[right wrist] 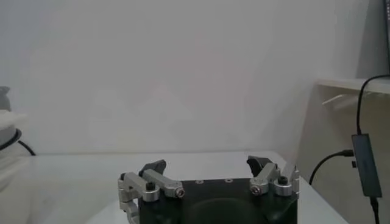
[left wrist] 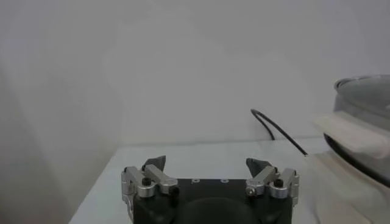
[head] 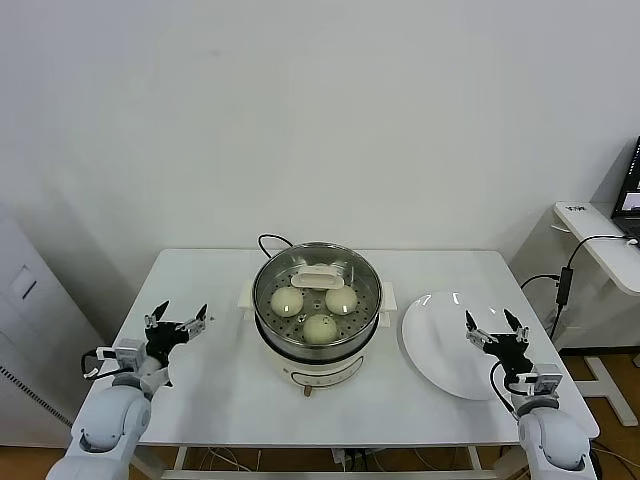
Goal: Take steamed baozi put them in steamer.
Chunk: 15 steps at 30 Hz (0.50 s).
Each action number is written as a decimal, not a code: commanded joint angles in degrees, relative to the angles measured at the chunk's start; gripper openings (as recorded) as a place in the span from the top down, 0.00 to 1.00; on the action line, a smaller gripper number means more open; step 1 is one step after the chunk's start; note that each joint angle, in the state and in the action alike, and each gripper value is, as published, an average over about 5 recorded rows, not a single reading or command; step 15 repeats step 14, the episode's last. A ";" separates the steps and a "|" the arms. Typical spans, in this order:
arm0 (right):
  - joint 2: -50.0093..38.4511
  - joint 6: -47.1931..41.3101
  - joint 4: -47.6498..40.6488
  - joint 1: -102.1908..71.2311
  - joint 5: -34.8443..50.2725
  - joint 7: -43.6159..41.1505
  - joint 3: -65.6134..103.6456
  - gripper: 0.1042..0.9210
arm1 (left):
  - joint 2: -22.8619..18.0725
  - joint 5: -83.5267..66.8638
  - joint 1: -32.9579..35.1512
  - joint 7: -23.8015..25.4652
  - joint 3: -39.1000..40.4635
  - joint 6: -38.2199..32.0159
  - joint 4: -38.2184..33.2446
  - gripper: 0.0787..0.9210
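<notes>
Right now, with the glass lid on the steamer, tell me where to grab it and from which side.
Probably the cream handle on top of the glass lid, from straight above. It is the only raised part; the dome is smooth and rounded. The bar runs side to side, so close front to back.

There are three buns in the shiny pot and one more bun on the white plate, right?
Not quite. The three buns do sit in the shiny pot, but the white plate has no bun on it; it is bare. The head view shows this.
</notes>
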 commanded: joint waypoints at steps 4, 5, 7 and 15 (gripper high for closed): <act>0.30 0.10 -0.84 0.29 -1.09 0.40 0.05 0.12 | -0.75 -0.31 0.39 -0.34 -0.64 0.56 -0.17 0.12; 0.38 0.24 -0.88 0.31 -1.06 0.32 0.01 0.12 | -0.84 -0.22 0.41 -0.35 -0.65 0.67 -0.42 0.12; 0.43 0.53 -1.00 0.35 -1.04 0.15 -0.15 0.12 | -1.00 -0.09 0.45 -0.32 -0.65 0.85 -0.86 0.12; 0.29 0.93 -1.42 0.78 -0.95 0.37 -0.60 0.12 | -1.43 0.15 0.56 -0.19 -0.46 1.16 -1.13 0.12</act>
